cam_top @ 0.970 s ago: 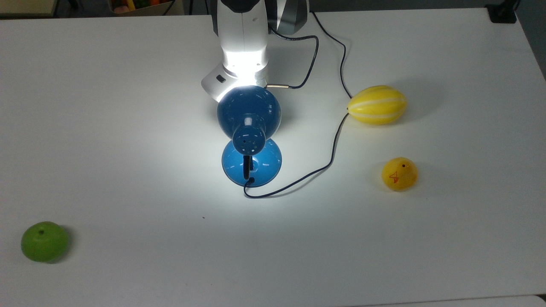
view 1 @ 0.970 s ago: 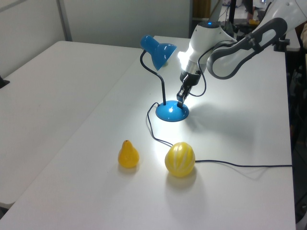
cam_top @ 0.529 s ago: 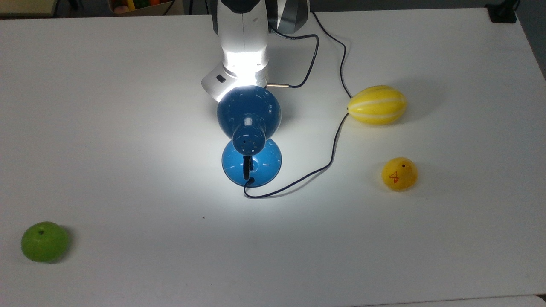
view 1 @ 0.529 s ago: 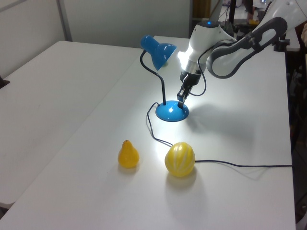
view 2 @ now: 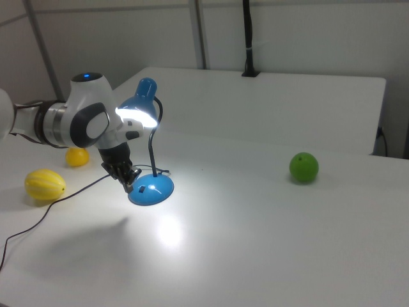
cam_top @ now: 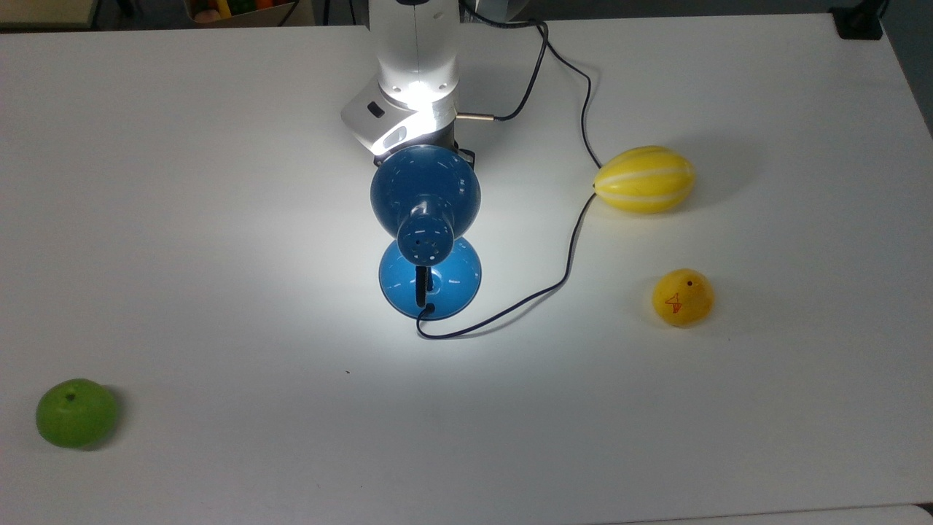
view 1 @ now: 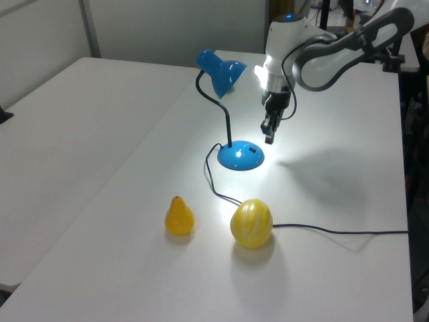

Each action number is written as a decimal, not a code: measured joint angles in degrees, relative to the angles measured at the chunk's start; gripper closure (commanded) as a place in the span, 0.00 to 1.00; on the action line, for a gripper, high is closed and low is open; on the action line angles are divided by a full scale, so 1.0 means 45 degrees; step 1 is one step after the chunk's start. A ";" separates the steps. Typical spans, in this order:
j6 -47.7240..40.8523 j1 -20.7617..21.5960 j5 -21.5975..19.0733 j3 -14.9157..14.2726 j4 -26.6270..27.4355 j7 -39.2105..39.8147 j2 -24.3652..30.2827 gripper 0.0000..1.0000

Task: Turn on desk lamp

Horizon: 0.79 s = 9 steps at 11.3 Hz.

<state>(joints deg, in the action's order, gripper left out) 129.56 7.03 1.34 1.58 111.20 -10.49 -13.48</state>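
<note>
A white table fills each picture, and a blue desk lamp (view 1: 231, 107) stands near the middle of it. In the left view its round base (view 1: 240, 155) sits just below centre, a thin black neck curves up from it, and the dome shade (view 1: 220, 70) hangs at upper centre. The lamp is lit: a bright pool of light lies on the table around the base, so the task looks done.

The robot arm reaches in from the upper right of the left view. Its gripper (view 1: 269, 129) points straight down and hangs in the air, above and just to the right of the base in the left view, apart from it and touching nothing. The fingers appear close together and hold nothing. In the right view the gripper (view 2: 126, 179) is at left of centre, just left of the base (view 2: 151, 189). In the top view the shade (cam_top: 425, 191) covers the gripper, and the arm's white wrist shows directly above it near the top centre.

Judging from this, the base lies down and slightly toward the lamp's neck from the gripper; any further move is likely a lift away.

A black cord (view 1: 213, 181) trails from the base past a yellow striped melon (view 1: 251, 223). A yellow pear (view 1: 179, 217) sits left of the melon. A green apple (view 2: 303, 167) lies well apart, at right of the right view.
</note>
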 measured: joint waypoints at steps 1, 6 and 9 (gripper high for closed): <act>-0.0793 0.0000 0.0006 0.0000 -0.0006 0.0000 0.0321 1.00; -0.4592 -0.0009 0.0187 -0.0001 -0.0872 0.0000 0.1961 1.00; -0.6889 -0.0058 0.0197 -0.0068 -0.2901 0.0000 0.2335 1.00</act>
<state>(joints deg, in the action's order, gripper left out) 98.56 6.77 2.23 1.27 98.15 -10.49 -2.97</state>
